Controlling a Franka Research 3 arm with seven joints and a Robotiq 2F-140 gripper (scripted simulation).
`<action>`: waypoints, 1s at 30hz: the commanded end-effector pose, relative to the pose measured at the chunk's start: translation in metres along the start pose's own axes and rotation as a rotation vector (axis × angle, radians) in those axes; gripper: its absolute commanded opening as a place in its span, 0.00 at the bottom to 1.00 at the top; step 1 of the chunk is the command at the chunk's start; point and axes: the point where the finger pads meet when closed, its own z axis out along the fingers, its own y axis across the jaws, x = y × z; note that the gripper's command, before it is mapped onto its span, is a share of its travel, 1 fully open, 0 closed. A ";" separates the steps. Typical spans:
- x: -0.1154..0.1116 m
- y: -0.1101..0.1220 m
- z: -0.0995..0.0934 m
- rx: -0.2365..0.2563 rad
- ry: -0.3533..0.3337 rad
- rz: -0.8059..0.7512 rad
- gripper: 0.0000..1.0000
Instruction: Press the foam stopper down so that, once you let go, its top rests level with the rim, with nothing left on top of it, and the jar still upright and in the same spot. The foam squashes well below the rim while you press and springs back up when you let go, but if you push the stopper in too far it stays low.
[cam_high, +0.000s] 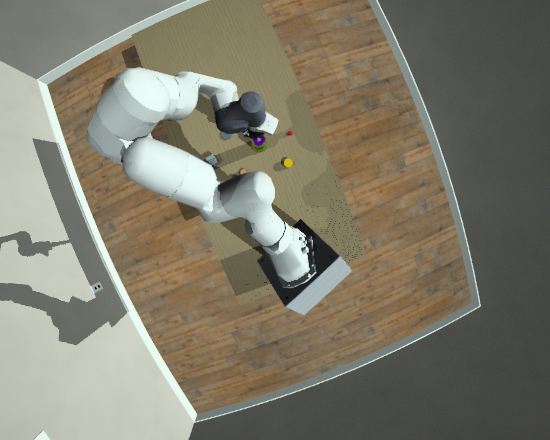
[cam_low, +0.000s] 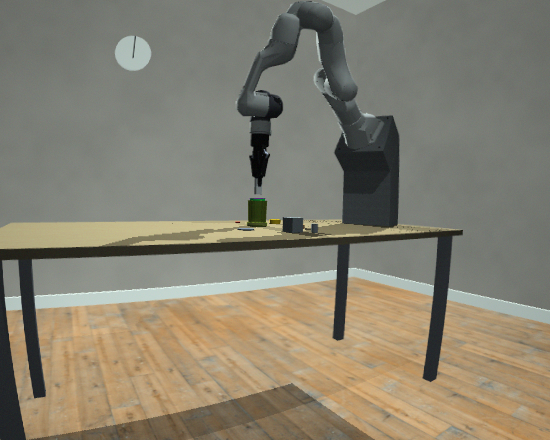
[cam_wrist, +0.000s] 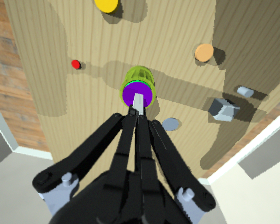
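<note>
A green jar stands upright on the tan table, with a purple foam stopper in its mouth. In the side view the stopper's top sits a little above the rim. My gripper is shut and empty, pointing straight down over the middle of the stopper. Its tips are at or just above the foam; I cannot tell whether they touch. From overhead the jar shows just below my wrist, which hides the fingers.
On the table around the jar lie a yellow disc, a small red piece, an orange disc, a grey cube, a small grey cylinder and a flat blue-grey disc.
</note>
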 end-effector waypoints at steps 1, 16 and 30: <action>-0.001 0.000 -0.010 -0.006 0.004 0.029 0.00; -0.001 -0.001 -0.023 -0.006 0.004 0.029 0.00; -0.001 -0.001 -0.023 -0.006 0.004 0.029 0.00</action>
